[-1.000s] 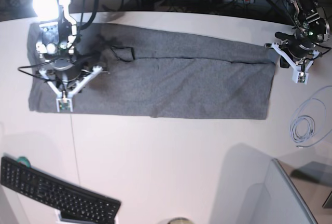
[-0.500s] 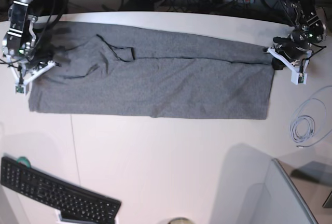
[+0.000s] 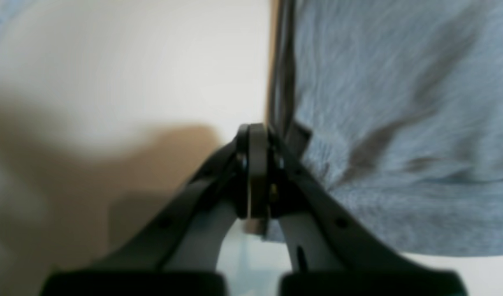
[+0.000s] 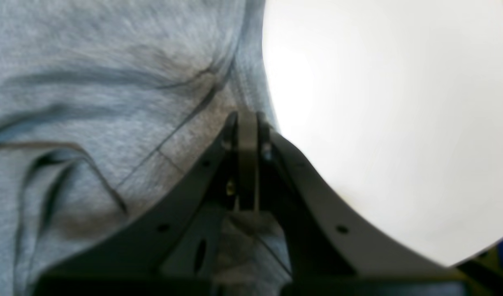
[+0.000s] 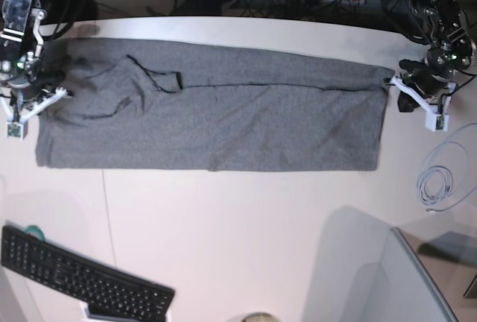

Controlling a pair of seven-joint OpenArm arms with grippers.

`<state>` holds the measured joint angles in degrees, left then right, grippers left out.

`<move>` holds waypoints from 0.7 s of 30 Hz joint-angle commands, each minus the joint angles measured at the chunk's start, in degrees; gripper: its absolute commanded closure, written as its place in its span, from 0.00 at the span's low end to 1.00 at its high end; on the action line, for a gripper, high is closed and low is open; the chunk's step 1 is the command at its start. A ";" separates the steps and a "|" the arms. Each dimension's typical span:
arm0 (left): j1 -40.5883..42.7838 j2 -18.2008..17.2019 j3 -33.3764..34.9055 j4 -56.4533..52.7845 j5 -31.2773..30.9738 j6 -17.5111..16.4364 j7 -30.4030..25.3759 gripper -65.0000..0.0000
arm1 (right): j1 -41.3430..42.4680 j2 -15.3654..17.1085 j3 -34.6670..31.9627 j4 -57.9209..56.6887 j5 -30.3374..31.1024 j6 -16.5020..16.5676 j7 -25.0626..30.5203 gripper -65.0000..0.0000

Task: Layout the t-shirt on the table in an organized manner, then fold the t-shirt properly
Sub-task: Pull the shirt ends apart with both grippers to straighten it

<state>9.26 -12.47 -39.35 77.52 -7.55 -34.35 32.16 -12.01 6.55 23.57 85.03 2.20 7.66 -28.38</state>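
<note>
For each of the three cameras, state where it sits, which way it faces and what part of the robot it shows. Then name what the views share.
Base: overhead, facing straight down on the table; shows the t-shirt, keyboard, cable coil, and both arms at the shirt's ends.
Left wrist: on the left arm, looking along the shut left gripper at the shirt's edge.
Right wrist: on the right arm, looking along the shut right gripper over wrinkled fabric.
Shared: all three show the grey t-shirt on the white table.
</note>
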 commanded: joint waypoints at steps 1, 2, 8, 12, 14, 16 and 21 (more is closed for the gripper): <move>0.81 -1.29 -2.27 2.35 0.21 0.63 -0.73 1.00 | -0.52 0.09 0.12 3.71 0.22 0.12 1.52 1.00; 1.51 -1.29 -3.86 3.50 0.21 0.55 -0.73 1.00 | -1.84 0.00 -0.23 5.91 0.22 0.12 1.52 1.00; 6.88 -1.46 -11.94 4.90 -7.17 -5.65 -0.73 1.00 | -4.47 -1.40 -0.32 10.04 0.22 0.21 1.52 1.00; 9.34 -1.55 -13.53 4.29 -12.18 -5.65 -2.40 1.00 | -4.47 -1.49 -0.32 8.81 0.22 0.21 1.52 1.00; 9.51 -1.46 -13.53 3.93 -12.27 -5.65 -4.60 1.00 | -4.56 -1.49 -0.32 9.08 0.22 0.21 1.52 1.00; 9.78 -1.46 -13.26 3.41 -12.27 -5.65 -5.39 1.00 | -4.65 -1.49 -0.06 9.43 0.22 0.21 1.52 1.00; 9.69 -1.29 -13.00 3.06 -12.71 -5.65 -5.39 1.00 | -4.82 -1.49 0.12 9.25 0.22 0.21 1.52 1.00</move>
<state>19.07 -12.84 -52.10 79.68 -19.35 -39.86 28.05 -17.04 4.54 23.42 93.30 2.52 8.03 -28.18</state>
